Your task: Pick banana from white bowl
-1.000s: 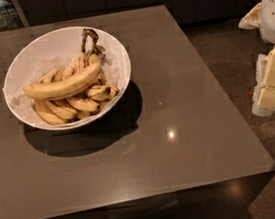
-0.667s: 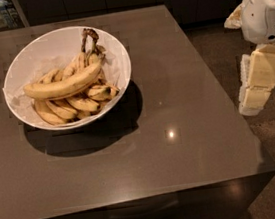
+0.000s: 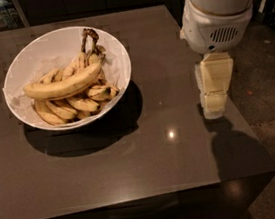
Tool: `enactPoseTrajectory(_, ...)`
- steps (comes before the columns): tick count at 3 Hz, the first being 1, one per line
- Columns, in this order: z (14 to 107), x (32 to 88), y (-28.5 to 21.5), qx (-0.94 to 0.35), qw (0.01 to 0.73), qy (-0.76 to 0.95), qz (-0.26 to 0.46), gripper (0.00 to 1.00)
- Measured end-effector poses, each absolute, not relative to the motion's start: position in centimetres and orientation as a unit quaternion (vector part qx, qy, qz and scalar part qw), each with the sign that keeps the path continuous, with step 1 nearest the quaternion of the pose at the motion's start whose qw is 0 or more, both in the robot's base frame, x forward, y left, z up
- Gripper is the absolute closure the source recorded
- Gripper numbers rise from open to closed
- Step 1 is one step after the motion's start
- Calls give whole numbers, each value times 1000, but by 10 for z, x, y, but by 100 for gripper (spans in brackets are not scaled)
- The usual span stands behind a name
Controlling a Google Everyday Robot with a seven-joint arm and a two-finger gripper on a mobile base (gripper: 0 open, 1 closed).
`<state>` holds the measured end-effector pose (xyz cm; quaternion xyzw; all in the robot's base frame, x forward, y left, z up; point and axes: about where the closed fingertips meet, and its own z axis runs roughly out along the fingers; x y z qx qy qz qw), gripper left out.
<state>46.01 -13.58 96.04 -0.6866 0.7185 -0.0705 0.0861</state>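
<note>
— Yellow skin, faint specks, dark tips: the banana (image 3: 63, 84) lies on top of a smaller spotted bunch (image 3: 78, 103) inside the white bowl (image 3: 44, 50), which stands on the left half of the bench (image 3: 159, 159).
— Position of the gripper (image 3: 214, 102)?
— It hangs point-down below a white wrist housing (image 3: 217, 25), at the bench's right edge, well apart from the bowl. No object is seen in it. The jaws stand wide open.
— Bearing from gripper to fruit?
— Leftward across the view and somewhat farther back. Bare bench lies between them, and the bowl's right-hand rim is the first thing met on that line.
— Long axis?
— Roughly left to right across the bowl, with the right-hand tip raised a little toward the bunch's dark stem (image 3: 89, 37). In my judgement the travel runs nearly along the fruit's length, so the grasp would need to fall across it, front to back, at mid-body.
— Risk noted?
— The bunch touches the banana from beneath, so a low grasp could catch a second fruit.
</note>
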Motion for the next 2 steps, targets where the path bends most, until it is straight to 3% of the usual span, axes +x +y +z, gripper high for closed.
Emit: enactPoseTrajectory(2,979,469,-108,-671,112,730,-70,0)
